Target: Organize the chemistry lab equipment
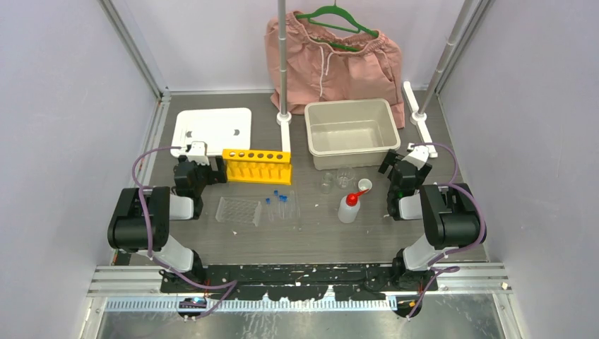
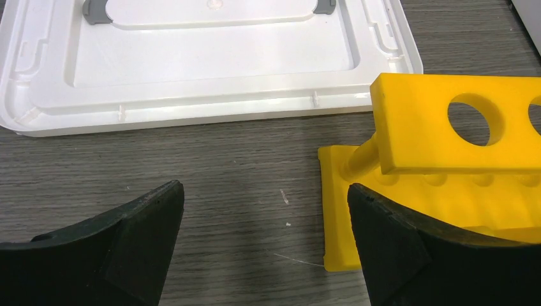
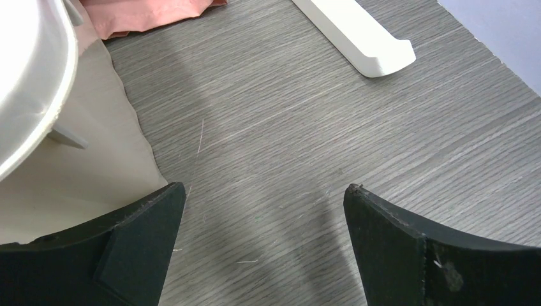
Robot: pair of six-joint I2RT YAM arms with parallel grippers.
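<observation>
The yellow holed test-tube rack [image 1: 256, 165] stands mid-table; its left end shows in the left wrist view [image 2: 446, 127]. Several blue-capped tubes [image 1: 281, 205] lie in front of it, beside the clear plastic tray [image 1: 238, 210]. Small clear beakers [image 1: 336, 180] stand right of centre. The white squeeze bottle with red nozzle [image 1: 349, 207] stands near them. My left gripper [image 1: 200, 157] is open and empty just left of the rack [image 2: 265, 210]. My right gripper [image 1: 408, 161] is open and empty over bare table, right of the bin [image 3: 265, 210].
A beige bin [image 1: 351, 131] sits at the back centre, with a white lid [image 1: 212, 128] at the back left. Pink shorts on a green hanger [image 1: 332, 53] hang behind on a stand pole [image 1: 282, 63]. A white stand foot [image 3: 357, 32] lies at the back right.
</observation>
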